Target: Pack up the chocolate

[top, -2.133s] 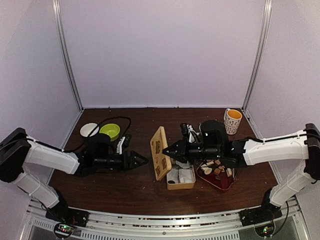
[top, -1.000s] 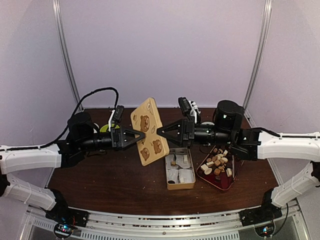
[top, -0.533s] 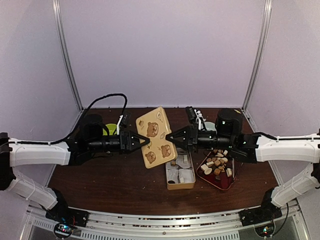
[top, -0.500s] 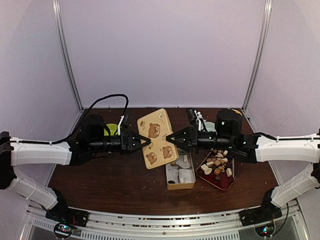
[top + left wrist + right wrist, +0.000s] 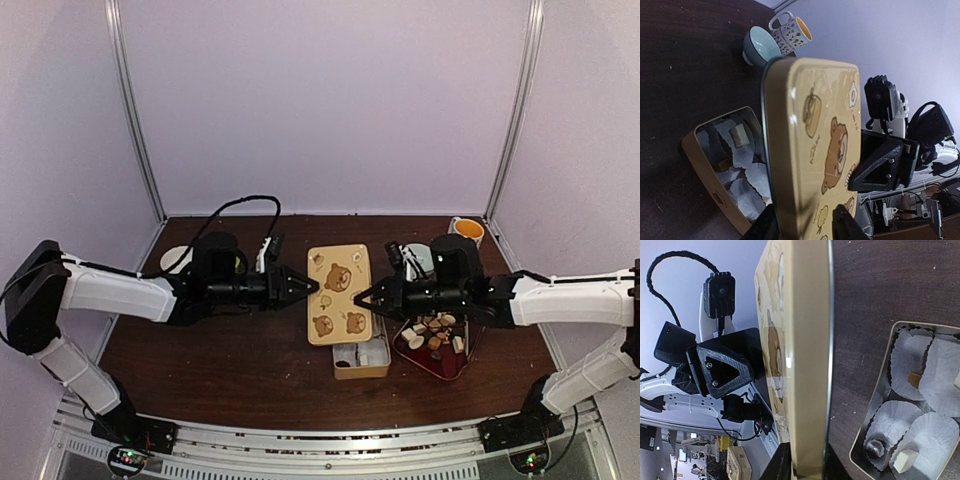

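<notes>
chocolate [image 5: 432, 335]: most of it heaped in red dish [image 5: 448, 372] at r side of table [image 5: 220, 350], white/tan/dark pcs mixed. a few pcs sit in box [image 5: 360, 372] just left of dish. r wrist view shows a tan cube, a pale cube and a dark round pc, each in its own paper liner [image 5: 907, 355]; the other liner in view, at the right edge, also holds a pale cube. from above, box is partly hidden by lid [image 5: 338, 293], tan w/ bear pics, held roughly flat over box's far end, off the table. l gripper [image 5: 308, 287] clamped on lid's left edge, r gripper [image 5: 362, 297] clamped on its right edge; both wrist views show the lid rim pinched btwn the fingers. teal bowl [image 5: 415, 255] and mug [image 5: 466, 238] stand behind the dish, apart from the action. progress, my read: late. only a handful packed, bulk left in dish, but liners in view already hold pcs. lid not seated on box; whether it's headed onto the box or aside, cannot tell.
</notes>
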`<state>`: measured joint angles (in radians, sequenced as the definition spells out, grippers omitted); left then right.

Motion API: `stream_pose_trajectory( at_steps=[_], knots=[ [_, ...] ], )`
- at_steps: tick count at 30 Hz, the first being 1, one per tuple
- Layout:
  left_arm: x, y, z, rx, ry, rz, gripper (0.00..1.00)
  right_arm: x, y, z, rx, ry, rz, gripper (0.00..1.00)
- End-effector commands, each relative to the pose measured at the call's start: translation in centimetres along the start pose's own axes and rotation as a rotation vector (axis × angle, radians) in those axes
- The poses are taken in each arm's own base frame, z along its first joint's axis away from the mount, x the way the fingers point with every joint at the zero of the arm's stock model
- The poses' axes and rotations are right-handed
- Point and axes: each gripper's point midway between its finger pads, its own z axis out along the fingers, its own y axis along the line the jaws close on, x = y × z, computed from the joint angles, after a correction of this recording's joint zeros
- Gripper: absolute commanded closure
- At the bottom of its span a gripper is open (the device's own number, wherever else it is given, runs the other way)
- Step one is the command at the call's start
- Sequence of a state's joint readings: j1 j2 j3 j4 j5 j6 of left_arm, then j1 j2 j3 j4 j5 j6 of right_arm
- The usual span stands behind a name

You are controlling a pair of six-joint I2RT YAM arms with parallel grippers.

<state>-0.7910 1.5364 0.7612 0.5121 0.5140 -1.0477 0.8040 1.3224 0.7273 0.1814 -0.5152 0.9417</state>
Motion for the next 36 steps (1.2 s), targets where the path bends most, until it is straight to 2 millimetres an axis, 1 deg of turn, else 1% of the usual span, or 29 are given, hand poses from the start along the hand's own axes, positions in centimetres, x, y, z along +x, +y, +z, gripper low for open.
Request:
stream_pose_trajectory(
  at_steps=[1, 5, 11, 14, 20, 25, 29, 34, 36],
  knots=[
    [-1.9, -2.0, 1.4, 0.071, -0.057, 0.039, 0.64, 0.0, -4.1, -0.6, 0.153, 0.009, -0.012, 0.83],
    [-1.8, -1.0, 2.8, 0.056, -0.038, 0.03, 0.66, 0.1, -6.1, -0.8, 0.228, 0.029, -0.028, 0.83],
    [-0.4, 0.2, 5.1, 0.039, 0.004, -0.002, 0.67, 1.0, -8.4, -0.4, 0.292, 0.076, -0.028, 0.82],
    [0.3, 0.9, 5.4, 0.031, 0.011, -0.021, 0.67, 1.3, -9.4, -0.1, 0.316, 0.092, -0.025, 0.82],
    [1.1, 1.4, 5.7, 0.05, 0.032, -0.051, 0.67, 2.1, -11.2, 0.1, 0.36, 0.128, -0.021, 0.8],
    [1.8, 1.4, 5.9, 0.06, 0.034, -0.065, 0.67, 2.4, -11.9, -0.2, 0.39, 0.137, -0.022, 0.77],
    [2.4, 1.6, 6.2, 0.053, 0.049, -0.074, 0.67, 2.5, -12.7, -0.6, 0.432, 0.14, -0.034, 0.72],
    [2.9, 1.9, 6.3, 0.049, 0.054, -0.086, 0.67, 2.7, -13.6, -0.8, 0.473, 0.15, -0.042, 0.72],
    [3.0, 1.8, 6.3, 0.05, 0.059, -0.087, 0.67, 2.6, -13.7, -0.9, 0.483, 0.148, -0.048, 0.7]
  ],
)
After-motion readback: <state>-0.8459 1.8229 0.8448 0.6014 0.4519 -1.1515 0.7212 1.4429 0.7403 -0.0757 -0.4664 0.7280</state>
